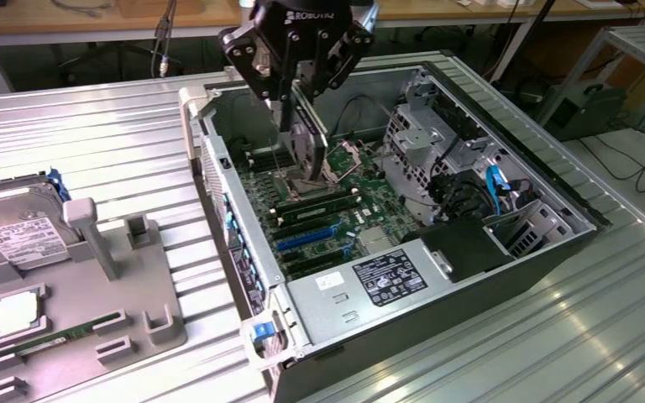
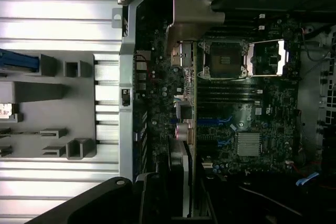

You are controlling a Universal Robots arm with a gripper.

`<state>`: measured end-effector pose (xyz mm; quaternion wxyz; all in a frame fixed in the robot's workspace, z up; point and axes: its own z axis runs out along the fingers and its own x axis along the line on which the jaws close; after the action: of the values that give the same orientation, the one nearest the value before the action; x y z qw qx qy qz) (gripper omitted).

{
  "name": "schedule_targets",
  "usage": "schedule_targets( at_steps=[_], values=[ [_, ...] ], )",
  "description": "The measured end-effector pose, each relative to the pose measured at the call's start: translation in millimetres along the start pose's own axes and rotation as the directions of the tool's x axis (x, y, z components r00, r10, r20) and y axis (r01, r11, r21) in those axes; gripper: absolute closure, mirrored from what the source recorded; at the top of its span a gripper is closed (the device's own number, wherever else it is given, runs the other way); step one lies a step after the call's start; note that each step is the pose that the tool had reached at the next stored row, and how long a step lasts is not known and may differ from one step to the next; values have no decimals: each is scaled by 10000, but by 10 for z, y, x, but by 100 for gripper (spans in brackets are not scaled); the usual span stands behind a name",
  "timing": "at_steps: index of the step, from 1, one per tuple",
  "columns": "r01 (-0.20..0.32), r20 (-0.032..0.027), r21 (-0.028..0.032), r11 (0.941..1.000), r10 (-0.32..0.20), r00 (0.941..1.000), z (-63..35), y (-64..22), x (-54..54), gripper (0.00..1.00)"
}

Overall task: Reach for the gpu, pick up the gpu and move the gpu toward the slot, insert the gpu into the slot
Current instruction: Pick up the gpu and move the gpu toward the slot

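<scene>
Near corner of the table (image 1: 110, 126), at the exterior view's left: one grey fixture tray (image 1: 132, 294).
- It holds three things, one of each.
- One hard drive (image 1: 14, 227) stands at the tray's far end.
- One square processor chip (image 1: 14, 312) lies flat.
- One green memory stick (image 1: 48, 342) lies towards the tray's near edge.

Just beside the tray, mid-table: one open computer case (image 1: 435, 327), lying on its side.
- At the case's near end sits one labelled power supply box (image 1: 390, 277), with one black cover (image 1: 469, 248) just beside it.
- Further in, the green motherboard (image 1: 356, 197) lies on the case floor.
- On the board, near to far:
  - One blue connector can be counted; it is the slot (image 1: 303, 240) (image 2: 212, 121).
  - Next comes a bank of black memory slots (image 2: 226, 92).
  - Then comes one processor socket (image 2: 226, 59), with its metal frame flipped open.
- One small silver heatsink (image 2: 248, 144) sits near the blue connector.
- Along the case wall at the exterior view's right are a metal drive cage (image 1: 423, 138) and blue cables (image 1: 496, 180).

Far end of the case: the gripper (image 1: 300, 96) is clamped on the gpu (image 1: 309, 143) (image 2: 189, 129), with its fingers (image 1: 258, 71) pressed on the card's upper part.
- The card hangs edge-down over the socket end of the motherboard.
- Its silver bracket (image 2: 194, 14) shows in the wrist view.
- The card is not seated in the slot, which lies nearer the case's near end.
- Cannot tell whether the card's lower edge touches the board.
</scene>
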<state>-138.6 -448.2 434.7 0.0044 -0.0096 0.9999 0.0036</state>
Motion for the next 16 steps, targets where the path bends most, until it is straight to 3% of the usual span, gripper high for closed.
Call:
schedule_targets(
  at_steps=[16],
  values=[
    [-2, -1, 1, 10000, 2, 10000, 48, -15, -750, 72]
  ],
)
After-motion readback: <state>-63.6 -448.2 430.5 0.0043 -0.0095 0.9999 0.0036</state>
